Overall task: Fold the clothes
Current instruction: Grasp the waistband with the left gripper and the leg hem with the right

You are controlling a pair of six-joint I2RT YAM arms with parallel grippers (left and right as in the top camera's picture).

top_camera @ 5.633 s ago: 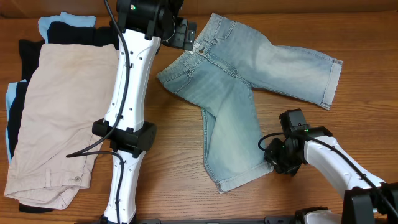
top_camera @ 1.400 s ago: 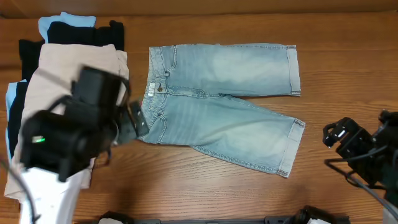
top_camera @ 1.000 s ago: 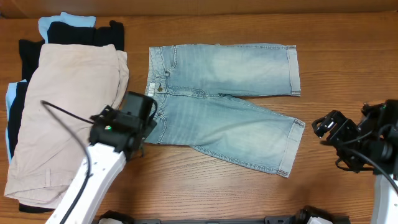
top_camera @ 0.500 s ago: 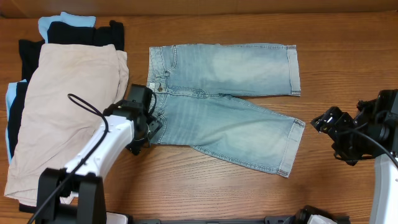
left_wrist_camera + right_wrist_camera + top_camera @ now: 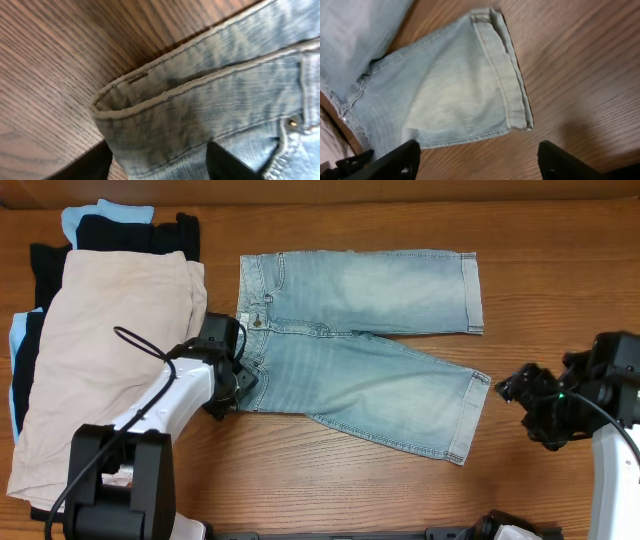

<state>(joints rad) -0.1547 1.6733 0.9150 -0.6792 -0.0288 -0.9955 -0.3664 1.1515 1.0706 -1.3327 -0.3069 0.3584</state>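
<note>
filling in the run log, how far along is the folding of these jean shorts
Done: the denim shorts lie spread flat on the table, legs splayed, with no fold made. In hand: the left hand straddles the waistband corner with its jaws open. The right hand hovers open beside the lower leg's cuff, not touching it. Left: every fold.

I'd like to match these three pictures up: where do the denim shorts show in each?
Overhead: denim shorts spread flat, centre.
Left wrist: their waistband corner, centre to right.
Right wrist: one cuffed leg, left to centre.
Shared landmark: the wood-grain table.
</note>
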